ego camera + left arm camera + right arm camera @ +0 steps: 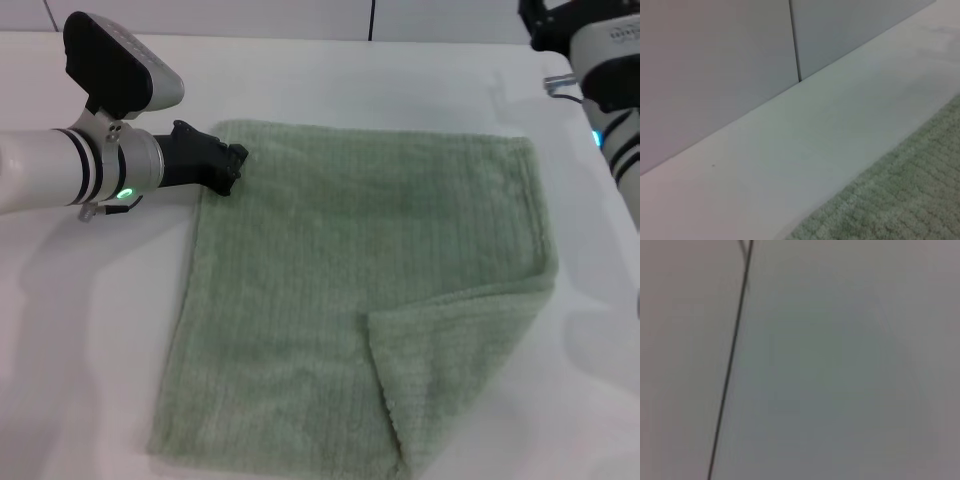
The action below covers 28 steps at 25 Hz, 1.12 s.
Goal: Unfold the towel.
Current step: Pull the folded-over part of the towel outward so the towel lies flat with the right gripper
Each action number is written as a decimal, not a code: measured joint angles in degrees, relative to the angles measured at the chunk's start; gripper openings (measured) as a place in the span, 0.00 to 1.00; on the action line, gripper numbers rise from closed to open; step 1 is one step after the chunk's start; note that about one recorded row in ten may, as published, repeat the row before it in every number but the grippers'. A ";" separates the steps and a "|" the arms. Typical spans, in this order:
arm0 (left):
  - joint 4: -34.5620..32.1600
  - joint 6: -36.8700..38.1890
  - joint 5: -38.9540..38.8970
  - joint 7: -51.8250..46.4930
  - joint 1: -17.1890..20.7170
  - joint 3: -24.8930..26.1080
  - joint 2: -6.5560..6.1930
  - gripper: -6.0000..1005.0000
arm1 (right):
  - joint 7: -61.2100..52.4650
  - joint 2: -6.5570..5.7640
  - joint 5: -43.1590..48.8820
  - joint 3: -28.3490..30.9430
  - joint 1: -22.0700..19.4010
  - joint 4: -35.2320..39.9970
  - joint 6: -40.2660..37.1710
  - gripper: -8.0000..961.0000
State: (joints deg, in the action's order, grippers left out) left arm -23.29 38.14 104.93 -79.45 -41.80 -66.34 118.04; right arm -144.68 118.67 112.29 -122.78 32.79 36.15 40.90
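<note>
The pale green towel (360,300) lies spread on the white table (90,330). Its near right corner is folded back over itself into a flap (455,350). My left gripper (232,168) is low at the towel's far left corner, touching or just at its edge. The left wrist view shows the towel's edge (900,200) on the table. My right arm (610,60) is raised at the far right, off the towel, and its gripper (540,25) is partly cut off by the top of the head view. The right wrist view shows only the wall.
A pale panelled wall (715,75) with a dark seam (795,45) stands behind the table's far edge. Bare table surrounds the towel on the left, at the back and on the right.
</note>
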 joint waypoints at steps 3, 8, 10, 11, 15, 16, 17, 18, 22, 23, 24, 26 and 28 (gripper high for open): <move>0.00 0.01 0.00 0.00 -0.02 0.02 0.00 0.01 | 3.49 0.02 0.01 2.97 -1.16 4.09 -4.44 0.70; 0.00 0.00 0.00 0.00 -0.04 0.00 -0.01 0.01 | 13.59 0.27 -0.10 11.89 -4.57 15.08 -20.58 0.70; 0.00 0.01 0.00 0.00 -0.06 -0.01 -0.01 0.01 | 16.04 0.35 -0.31 15.63 -6.07 19.67 -28.92 0.70; 0.00 0.00 0.00 0.00 -0.08 -0.02 -0.01 0.01 | 16.62 0.37 -0.36 17.73 -6.71 21.81 -33.78 0.70; 0.00 0.00 0.00 0.00 -0.11 -0.02 -0.01 0.01 | 16.97 0.34 -0.38 26.01 -7.82 28.36 -52.48 0.70; 0.00 0.01 0.00 0.00 -0.12 -0.01 -0.01 0.01 | 16.91 0.29 -0.37 27.72 -7.82 29.23 -56.31 0.70; 0.00 -0.01 0.00 0.00 -0.12 -0.02 0.00 0.01 | 16.79 0.26 -0.28 29.76 -7.72 30.16 -61.23 0.70; 0.00 -0.01 0.00 0.00 -0.12 -0.02 0.00 0.01 | 16.70 0.20 -0.21 31.24 -7.58 30.77 -64.78 0.70; 0.00 0.00 0.00 0.00 -0.13 -0.02 0.00 0.01 | 16.45 0.09 -0.06 38.08 -7.01 33.14 -79.06 0.70; 0.00 0.00 0.00 0.00 -0.13 -0.02 0.00 0.01 | 16.30 0.06 -0.02 39.66 -6.87 33.60 -82.04 0.70; 0.00 0.00 0.00 0.00 -0.12 -0.02 0.00 0.01 | 15.87 0.00 0.25 41.50 -6.58 34.02 -85.24 0.70; 0.00 -0.01 0.00 0.00 -0.13 -0.01 0.00 0.01 | 13.95 -0.19 2.08 44.94 -5.85 34.71 -91.61 0.70; 0.00 0.00 0.00 0.00 -0.13 -0.02 0.00 0.01 | 11.11 -0.39 5.70 47.77 -4.91 35.33 -97.00 0.70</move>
State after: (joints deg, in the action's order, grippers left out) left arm -23.29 38.14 104.94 -79.45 -41.93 -66.36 118.04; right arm -133.58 118.29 117.99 -75.01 27.88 71.48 -56.10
